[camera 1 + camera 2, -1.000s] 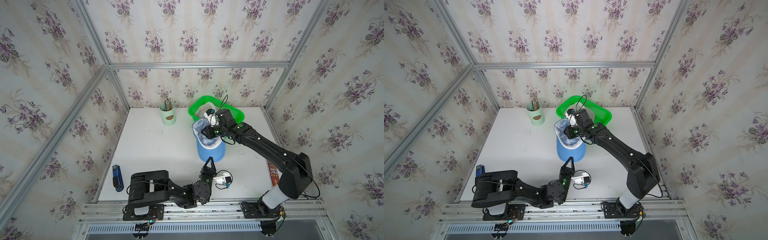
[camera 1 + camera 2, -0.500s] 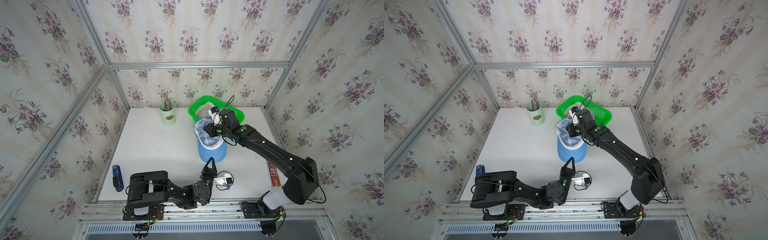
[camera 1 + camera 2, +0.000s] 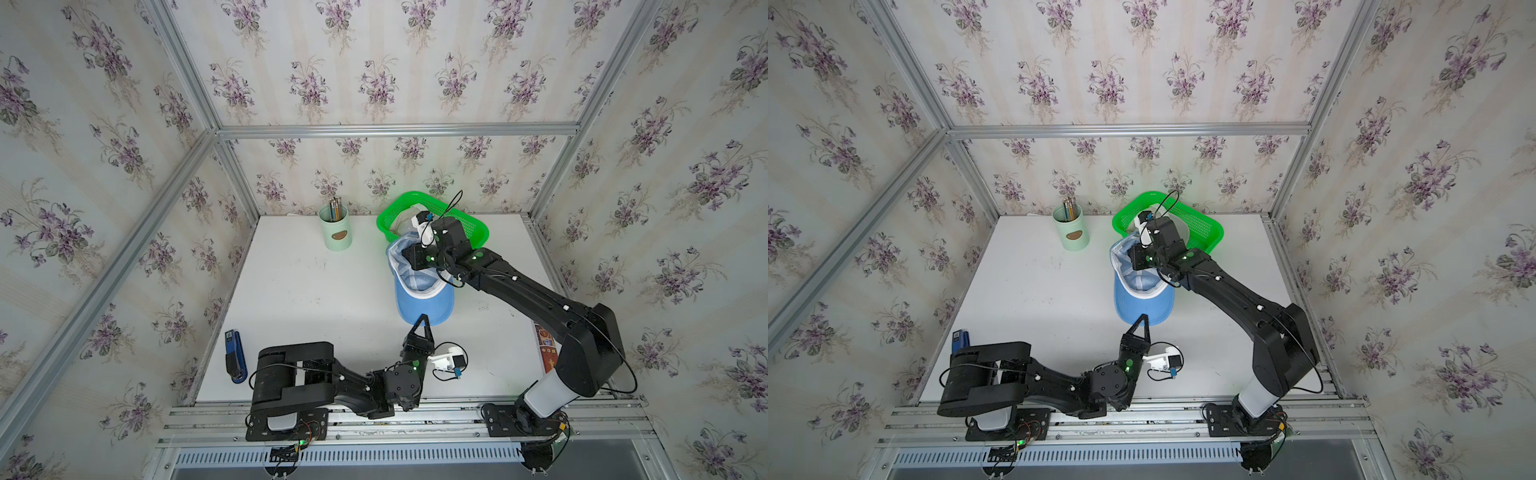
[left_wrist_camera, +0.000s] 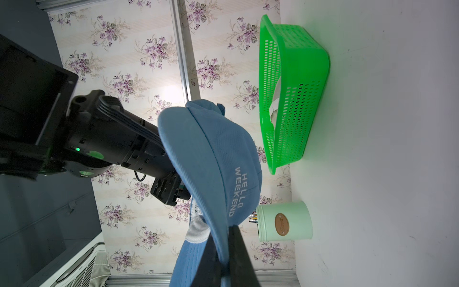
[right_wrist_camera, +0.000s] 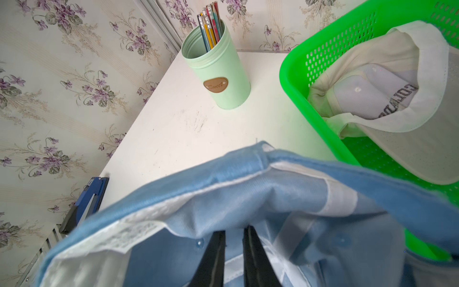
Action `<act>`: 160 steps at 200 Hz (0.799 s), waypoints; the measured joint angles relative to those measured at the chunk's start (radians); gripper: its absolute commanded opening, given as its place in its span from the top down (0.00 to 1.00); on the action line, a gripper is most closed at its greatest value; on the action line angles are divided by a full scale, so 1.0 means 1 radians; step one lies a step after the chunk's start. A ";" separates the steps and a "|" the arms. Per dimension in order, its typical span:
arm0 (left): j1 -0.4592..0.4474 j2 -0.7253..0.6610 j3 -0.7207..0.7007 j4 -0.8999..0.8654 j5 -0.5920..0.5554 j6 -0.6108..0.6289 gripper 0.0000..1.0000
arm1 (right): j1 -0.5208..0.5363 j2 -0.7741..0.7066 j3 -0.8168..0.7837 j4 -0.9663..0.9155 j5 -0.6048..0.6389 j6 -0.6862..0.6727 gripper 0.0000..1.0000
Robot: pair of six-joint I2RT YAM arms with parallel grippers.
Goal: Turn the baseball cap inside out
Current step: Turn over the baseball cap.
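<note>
The blue baseball cap (image 3: 424,305) hangs above the white table (image 3: 316,299) with its opening facing up, seen in both top views (image 3: 1144,305). My left gripper (image 3: 423,323) is shut on the front edge of its brim, and the left wrist view shows the brim pinched between the two fingers (image 4: 224,248) with the "HELLO WEEKEND" crown (image 4: 223,154) beyond. My right gripper (image 3: 406,259) reaches down inside the crown. In the right wrist view its jaws (image 5: 234,228) stand almost together, a fold of the blue lining (image 5: 248,188) at their tips.
A green basket (image 3: 469,226) at the back holds a white cap (image 5: 387,99) and stands just behind the blue one. A mint pencil cup (image 3: 337,235) stands back left. A blue stapler (image 3: 235,357) lies at the left edge, a leaflet (image 3: 545,349) at the right edge.
My right gripper's jaws have narrowed inside the crown, and its wrist has shifted slightly toward the basket. The left gripper has kept its hold on the brim without moving.
</note>
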 measured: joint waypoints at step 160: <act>0.033 0.034 -0.004 0.001 -0.045 -0.011 1.00 | 0.005 0.029 0.152 -0.031 -0.011 0.041 0.72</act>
